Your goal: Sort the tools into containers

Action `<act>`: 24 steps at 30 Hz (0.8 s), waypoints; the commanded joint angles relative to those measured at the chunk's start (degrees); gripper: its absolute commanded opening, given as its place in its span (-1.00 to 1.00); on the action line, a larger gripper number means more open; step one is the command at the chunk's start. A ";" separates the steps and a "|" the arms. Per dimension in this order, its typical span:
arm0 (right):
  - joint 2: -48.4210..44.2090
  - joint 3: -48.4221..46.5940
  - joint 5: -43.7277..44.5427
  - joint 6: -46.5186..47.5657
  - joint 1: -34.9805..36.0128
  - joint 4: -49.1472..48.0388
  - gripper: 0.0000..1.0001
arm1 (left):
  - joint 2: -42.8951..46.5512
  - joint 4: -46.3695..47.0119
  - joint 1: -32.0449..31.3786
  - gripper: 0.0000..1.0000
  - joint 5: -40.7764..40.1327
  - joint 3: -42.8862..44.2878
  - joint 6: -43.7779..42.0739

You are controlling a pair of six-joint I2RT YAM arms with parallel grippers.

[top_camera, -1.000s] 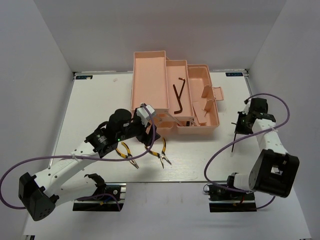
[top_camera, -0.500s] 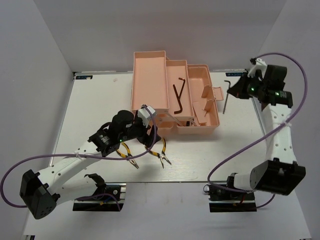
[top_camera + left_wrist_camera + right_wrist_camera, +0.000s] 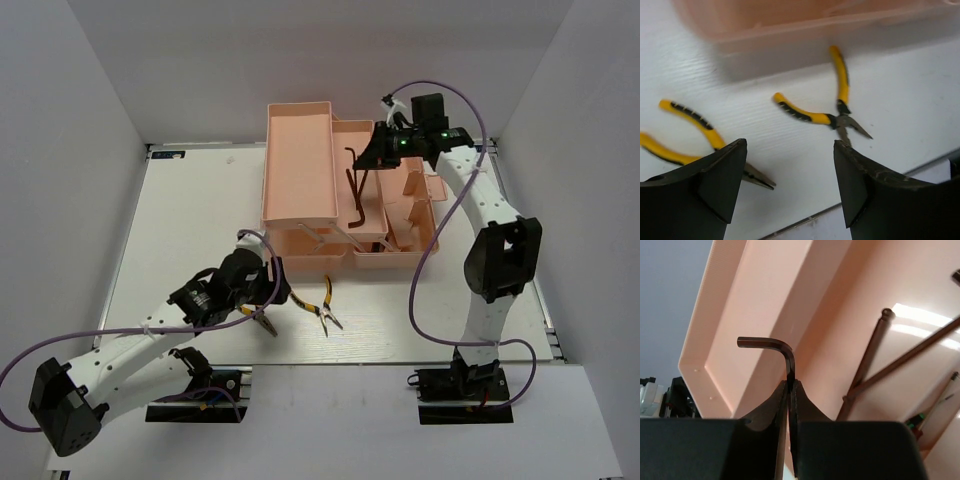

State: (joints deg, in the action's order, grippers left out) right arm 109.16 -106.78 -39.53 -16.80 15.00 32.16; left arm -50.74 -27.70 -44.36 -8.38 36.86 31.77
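The hex key [image 3: 771,343] was now over the pink toolbox's [image 3: 297,160] middle tray, not out past its right side like before. The right gripper [image 3: 790,386] pinched it tight, so it looked ready to drop in. The left gripper [image 3: 790,147] hung open over the yellow pliers [image 3: 812,117].

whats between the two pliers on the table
Nothing: only bare white table lies between the left pliers and the right pliers. The left wrist view shows it best, past the open left gripper.
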 commanded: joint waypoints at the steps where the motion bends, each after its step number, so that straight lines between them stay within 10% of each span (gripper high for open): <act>1: 0.96 -4.58 3.05 0.71 1.95 2.20 -1.00 | 1.08 -5.16 -0.11 0.61 -9.88 -1.61 10.23; 3: 1.84 -3.27 6.65 1.93 2.31 3.51 -0.99 | 0.47 -6.31 -0.11 0.64 -11.39 -2.14 13.39; 9: 0.44 0.42 7.71 5.45 2.49 6.33 -0.01 | -3.39 -5.25 -0.11 0.67 -14.98 -6.19 19.37; 24: -29.96 35.31 19.66 14.07 -3.13 0.62 -0.06 | -3.30 -15.80 1.03 0.36 -21.76 -7.24 38.72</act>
State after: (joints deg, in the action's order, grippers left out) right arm 82.89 -76.58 -24.56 -5.69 13.85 34.94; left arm -53.36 -41.12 -43.75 -27.66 30.74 65.80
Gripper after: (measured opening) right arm 0.471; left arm 0.701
